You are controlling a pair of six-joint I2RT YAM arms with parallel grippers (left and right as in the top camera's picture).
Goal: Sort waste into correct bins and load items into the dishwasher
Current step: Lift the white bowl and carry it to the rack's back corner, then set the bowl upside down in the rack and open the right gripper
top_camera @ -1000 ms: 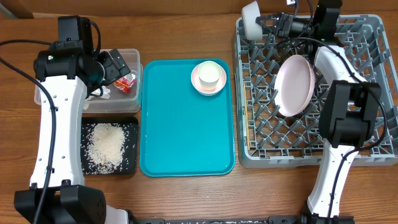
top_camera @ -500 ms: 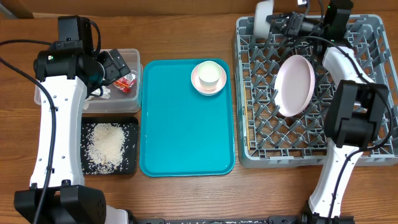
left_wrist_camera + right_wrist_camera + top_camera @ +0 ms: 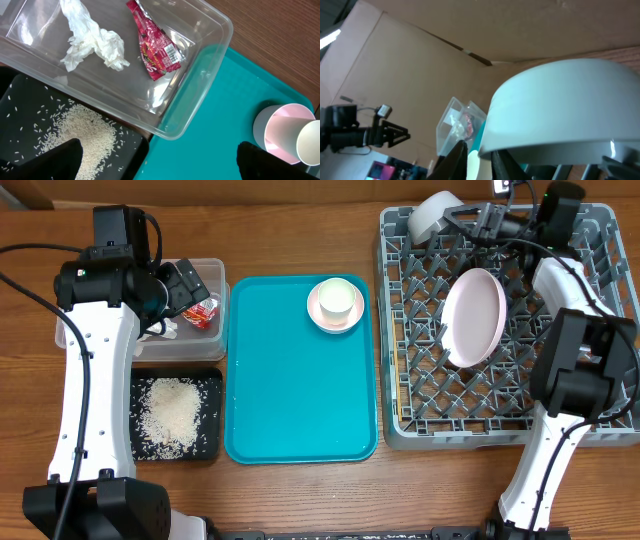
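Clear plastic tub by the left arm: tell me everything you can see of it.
The clear tub is a rectangular, see-through plastic container with rounded corners and a rolled rim, upright on the wooden table. Inside lie a crumpled white tissue and a red snack wrapper, apart from each other. It stands close beside the black tray of rice and the teal tray.

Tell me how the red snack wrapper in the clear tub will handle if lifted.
The red snack wrapper looks thin and creased, so probably floppy and very light. It lies nearly flat in the clear tub, so pinching an edge may be fiddly.
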